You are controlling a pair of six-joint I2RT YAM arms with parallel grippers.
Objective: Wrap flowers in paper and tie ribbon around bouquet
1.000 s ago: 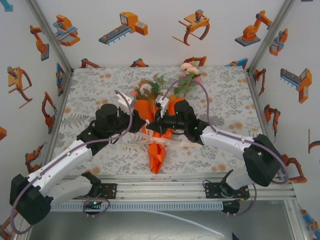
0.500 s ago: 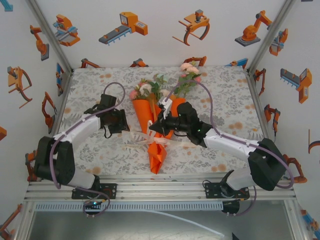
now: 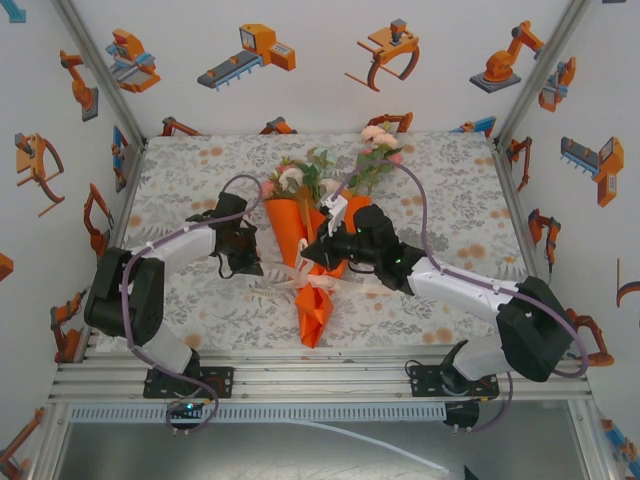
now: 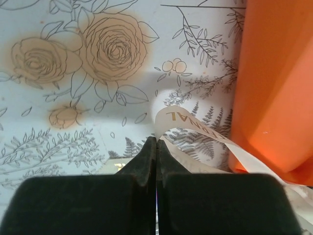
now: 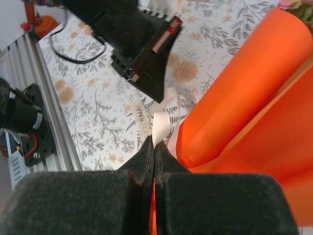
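Note:
The bouquet lies mid-table: pink, peach and white flowers [image 3: 295, 178] top an orange paper [image 3: 312, 300] cone. The cream ribbon [image 3: 288, 277] is wound round the cone's narrow part. My left gripper [image 3: 252, 265] sits just left of the cone, shut, with a ribbon [image 4: 182, 119] loop rising from its tips [image 4: 156, 139] beside the paper [image 4: 274, 88]. My right gripper [image 3: 308, 258] hovers over the cone's waist. It is shut [image 5: 153, 142] on a white ribbon [image 5: 160, 125] strand next to the rolled paper [image 5: 254, 83].
A floral-print tablecloth [image 3: 190, 190] covers the table, boxed in by printed walls. An aluminium rail [image 3: 320, 375] runs along the near edge. Purple-grey cables [image 3: 415, 215] arc over both arms. The left gripper's black body [image 5: 144, 49] hangs close ahead of my right fingers.
The left arm pulled back from the cone's top, swung left and came down beside the cone; its jaws went from half open to shut at the ribbon. The right gripper barely moved.

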